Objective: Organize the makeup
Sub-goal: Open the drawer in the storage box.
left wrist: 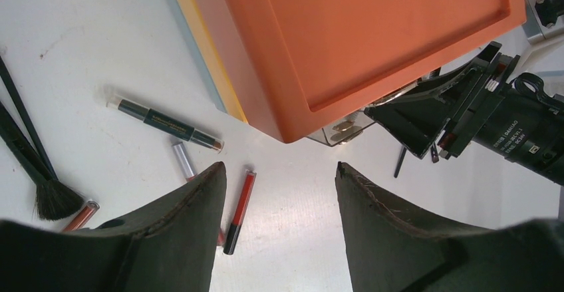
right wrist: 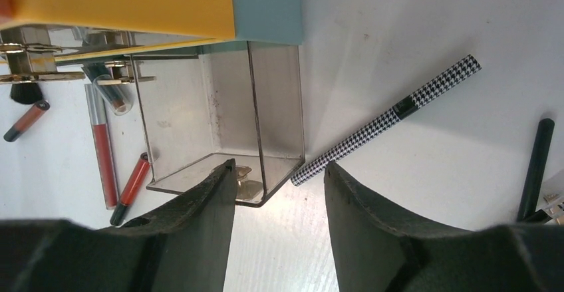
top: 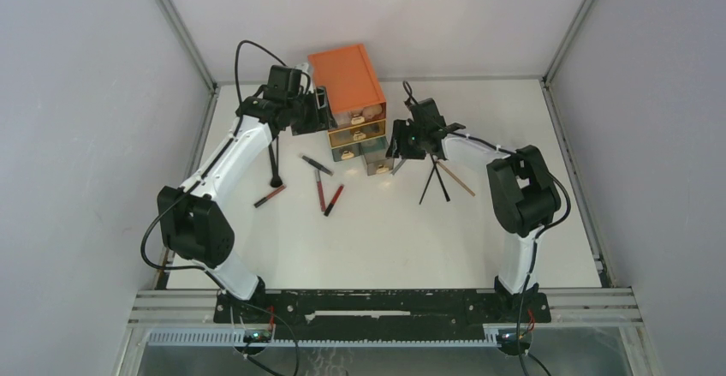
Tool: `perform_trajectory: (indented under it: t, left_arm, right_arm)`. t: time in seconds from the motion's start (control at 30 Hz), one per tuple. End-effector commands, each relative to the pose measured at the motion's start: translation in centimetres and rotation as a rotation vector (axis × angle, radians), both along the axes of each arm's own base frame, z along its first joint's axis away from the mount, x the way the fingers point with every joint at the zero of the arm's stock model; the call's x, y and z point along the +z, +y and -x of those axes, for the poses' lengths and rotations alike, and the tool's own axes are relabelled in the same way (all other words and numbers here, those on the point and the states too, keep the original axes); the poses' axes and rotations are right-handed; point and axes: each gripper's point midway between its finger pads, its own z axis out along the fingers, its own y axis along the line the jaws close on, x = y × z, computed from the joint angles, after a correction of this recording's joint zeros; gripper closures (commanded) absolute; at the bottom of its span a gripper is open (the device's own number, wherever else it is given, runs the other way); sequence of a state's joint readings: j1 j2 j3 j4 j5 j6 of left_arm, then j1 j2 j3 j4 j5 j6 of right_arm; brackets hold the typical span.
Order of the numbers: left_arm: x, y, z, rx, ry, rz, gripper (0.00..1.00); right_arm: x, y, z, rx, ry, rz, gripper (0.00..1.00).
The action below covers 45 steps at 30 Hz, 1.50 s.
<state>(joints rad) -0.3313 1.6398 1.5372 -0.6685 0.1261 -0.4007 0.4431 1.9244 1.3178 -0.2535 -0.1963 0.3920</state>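
Table [top: 385, 247]: white, bearing everything.
Chest [top: 344, 76]: orange top with yellow and teal tiers beneath; stands at the far middle of the table.
Left gripper [left wrist: 279, 169]: jaws wide apart and holding nothing, above the table beside the chest's corner.
Right gripper [right wrist: 279, 165]: jaws apart, nothing clamped; the clear drawer's front corner lies between the fingers.
Clear drawer [right wrist: 276, 106]: pulled out of the lowest tier.
Black brush [left wrist: 54, 199]: thin handle and dark bristles, on the table left of the chest.
Houndstooth pencil [right wrist: 389, 119]: black-and-white check, slanting away from the drawer's front corner.
Green pencil [left wrist: 169, 124]: dark with a clear cap, near the chest.
Gloss tube [left wrist: 241, 209]: red with a black end, on the table, well below the left fingers.
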Motion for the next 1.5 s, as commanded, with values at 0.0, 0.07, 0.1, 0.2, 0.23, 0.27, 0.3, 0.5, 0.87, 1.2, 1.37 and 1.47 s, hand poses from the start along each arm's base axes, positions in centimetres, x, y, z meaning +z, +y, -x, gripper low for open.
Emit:
perform_trajectory:
  t: [0.0,0.07,0.1,0.2,0.23,0.27,0.3,0.5,0.87,1.2,1.37,1.47]
  left_arm:
    - [2.8,0.3,0.2,-0.006,-0.079,0.007,0.34]
    - [2.9,0.4,0.2,-0.004,-0.081,0.006,0.34]
    - [2.9,0.4,0.3,-0.005,-0.081,0.005,0.34]
    - [3.1,0.4,0.2,-0.003,-0.084,0.007,0.34]
    - [3.1,0.4,0.2,-0.004,-0.084,0.004,0.34]
    - [3.1,0.5,0.2,-0.004,-0.085,0.004,0.34]
    - [3.1,0.5,0.3,-0.004,-0.086,0.004,0.34]
    - [3.2,0.2,0.3,-0.010,-0.082,0.015,0.34]
    - [5.0,-1.1,1.0,-0.073,-0.181,-0.040,0.34]
    - [4.4,-2.2,3.6,-0.237,-0.449,-0.310,0.27]
    - [1.7,-1.4,1.5,-0.174,-0.367,-0.432,0.30]
    - [0.8,-1.2,0.3,-0.149,-0.343,-0.481,0.34]
  right_arm:
    - [-0.9,-1.7,3.7,0.067,0.100,0.105,0.43]
    - [-0.6,-1.9,3.8,0.067,0.097,0.110,0.43]
    - [-0.5,-1.9,3.9,0.067,0.098,0.109,0.43]
    - [-0.6,-1.9,4.5,0.083,0.112,0.116,0.43]
    - [-0.7,-2.1,4.9,0.087,0.117,0.130,0.43]
    - [-0.8,-2.3,5.1,0.087,0.118,0.147,0.43]
    - [-0.8,-2.5,5.3,0.086,0.113,0.157,0.43]
    - [0.2,-2.6,5.6,0.082,0.092,0.134,0.43]
    - [2.0,-0.7,3.3,0.017,0.037,0.009,0.37]
    - [2.6,0.8,0.4,-0.040,0.038,-0.160,0.37]
    - [2.3,0.8,0.2,-0.057,0.045,-0.162,0.37]
    - [1.8,0.8,0.5,-0.050,0.061,-0.152,0.37]
